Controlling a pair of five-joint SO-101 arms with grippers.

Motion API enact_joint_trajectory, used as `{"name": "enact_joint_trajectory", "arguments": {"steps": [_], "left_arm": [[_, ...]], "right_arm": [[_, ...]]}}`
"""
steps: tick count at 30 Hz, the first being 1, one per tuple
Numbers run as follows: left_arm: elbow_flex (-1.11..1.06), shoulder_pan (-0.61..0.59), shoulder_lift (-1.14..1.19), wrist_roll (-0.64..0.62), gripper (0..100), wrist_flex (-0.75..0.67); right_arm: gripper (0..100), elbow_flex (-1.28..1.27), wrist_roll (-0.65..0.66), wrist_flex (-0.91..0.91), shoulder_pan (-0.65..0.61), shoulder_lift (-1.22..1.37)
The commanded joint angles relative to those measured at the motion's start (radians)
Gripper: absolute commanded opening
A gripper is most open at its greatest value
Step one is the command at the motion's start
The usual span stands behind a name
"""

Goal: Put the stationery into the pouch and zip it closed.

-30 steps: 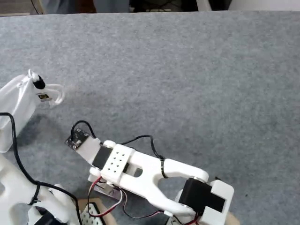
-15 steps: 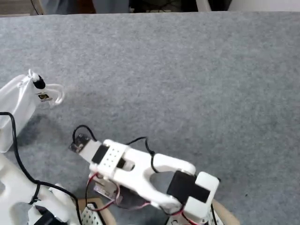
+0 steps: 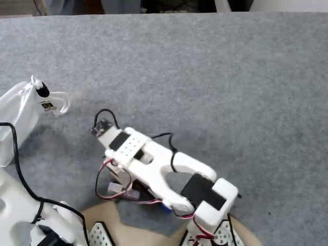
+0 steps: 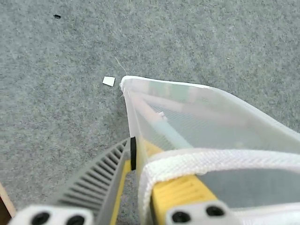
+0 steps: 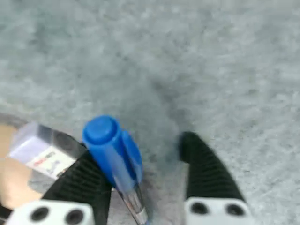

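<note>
The left claw (image 4: 133, 161) is clamped on the rim of the white mesh pouch (image 4: 206, 126), which sits at the left edge of the high view. The right claw (image 5: 147, 154) stands wide, at lower centre over the grey desk (image 3: 230, 77). A blue pen (image 5: 115, 150) rests against one finger.

The table (image 3: 230, 77) wears a grey, matt, rough cloth, much like felt. The pouch (image 4: 201, 122) looks like translucent plastic mesh, edged in white woven tape. The pen (image 5: 115, 145) is glossy blue plastic with a shiny metal tip. The right gripper (image 5: 145, 150) has matt black ribbed plastic fingers; its arm (image 3: 154, 169) is smooth white plastic.
</note>
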State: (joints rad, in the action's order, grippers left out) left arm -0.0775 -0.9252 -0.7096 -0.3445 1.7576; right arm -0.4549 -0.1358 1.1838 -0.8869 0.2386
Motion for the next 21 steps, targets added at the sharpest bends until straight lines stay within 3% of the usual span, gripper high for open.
{"name": "enact_joint_trajectory", "arguments": {"steps": [1,11,21], "left_arm": [[0.051,-0.001,-0.02,0.011,3,-0.028],[0.05,0.001,-0.018,0.011,3,-0.028],[0.05,0.001,-0.018,0.012,3,-0.028]], "right_arm": [[5.4,0.041,0.017,0.066,-0.018,0.013],[1.3,0.249,0.084,0.388,-0.178,0.013],[1.2,0.289,0.084,0.356,-0.158,0.015]]}}
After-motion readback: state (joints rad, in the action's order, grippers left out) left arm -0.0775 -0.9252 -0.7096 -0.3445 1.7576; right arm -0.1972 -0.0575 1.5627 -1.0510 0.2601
